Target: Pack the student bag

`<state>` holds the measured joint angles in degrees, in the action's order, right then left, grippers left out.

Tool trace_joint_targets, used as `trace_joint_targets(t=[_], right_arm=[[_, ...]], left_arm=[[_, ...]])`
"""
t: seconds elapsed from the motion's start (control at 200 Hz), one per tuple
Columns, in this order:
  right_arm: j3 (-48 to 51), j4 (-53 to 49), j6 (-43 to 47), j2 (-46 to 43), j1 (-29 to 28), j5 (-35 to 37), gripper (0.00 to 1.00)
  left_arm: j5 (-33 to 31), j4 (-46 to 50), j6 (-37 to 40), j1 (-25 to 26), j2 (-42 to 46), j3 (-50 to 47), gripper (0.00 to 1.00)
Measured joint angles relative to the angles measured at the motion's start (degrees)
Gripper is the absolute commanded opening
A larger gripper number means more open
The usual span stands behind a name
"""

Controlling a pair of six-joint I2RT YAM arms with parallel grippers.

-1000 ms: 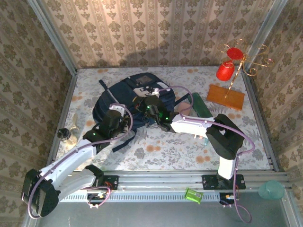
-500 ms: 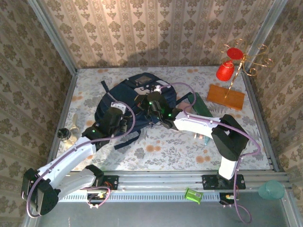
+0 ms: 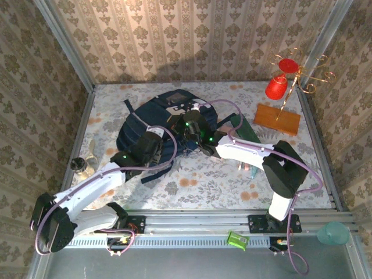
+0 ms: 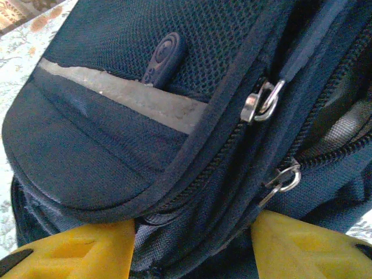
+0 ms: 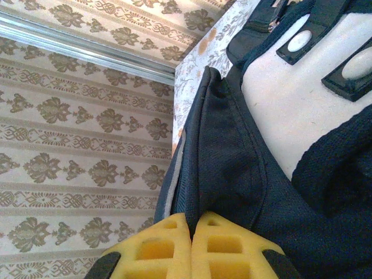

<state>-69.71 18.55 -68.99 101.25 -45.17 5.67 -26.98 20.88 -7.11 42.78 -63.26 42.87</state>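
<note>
The student bag (image 3: 139, 125), dark navy with white studded patches (image 5: 302, 110), lies at the table's middle left. My right gripper (image 3: 187, 122) is at the bag's right side and is shut on a seam of its navy fabric (image 5: 221, 174), which runs up from between the touching yellow fingertips (image 5: 190, 232). My left gripper (image 3: 156, 142) is pressed against the bag's near side. Its yellow fingers (image 4: 81, 250) stand well apart, and a fold of fabric with a zipper line (image 4: 232, 139) and two metal pulls (image 4: 264, 102) sits in the gap. Whether they squeeze it is unclear.
A green flat item (image 3: 241, 125) lies just right of the bag under the right arm. A gold stand with red cups (image 3: 278, 86) sits on a wooden base (image 3: 277, 118) at the back right. A small jar (image 3: 81, 167) stands by the left wall.
My left gripper has stayed at the bag's near side and its jaws have widened. The right gripper, still pinching the fabric, has moved slightly toward the back with the bag's edge.
</note>
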Motion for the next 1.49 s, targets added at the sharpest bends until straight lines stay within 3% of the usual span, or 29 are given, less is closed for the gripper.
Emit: trace_joint_targets(t=[0.285,0.425,0.545,0.88,1.495], right_arm=[[0.1,-0.8,0.2,-0.6,1.4,-1.7,0.00],[0.3,-0.7,0.2,-1.2,2.0,-2.6,0.00],[0.7,-0.6,0.2,-1.4,2.3,-3.1,0.00],[0.9,-1.7,1.7,-1.8,3.8,-6.7,0.00],[-4.9,-16.7,14.4,-2.0,6.3,-12.6,0.00]], left_arm=[[-0.7,-2.5,3.8,-0.2,-0.8,0.4,0.23],[2.9,-3.1,5.5,-1.8,1.0,0.5,0.08],[7.0,-2.9,5.9,-3.3,1.5,0.5,0.00],[16.3,-5.4,2.8,-5.9,5.1,-3.0,0.00],[34.3,-21.2,-3.0,-8.4,14.6,-16.3,0.00]])
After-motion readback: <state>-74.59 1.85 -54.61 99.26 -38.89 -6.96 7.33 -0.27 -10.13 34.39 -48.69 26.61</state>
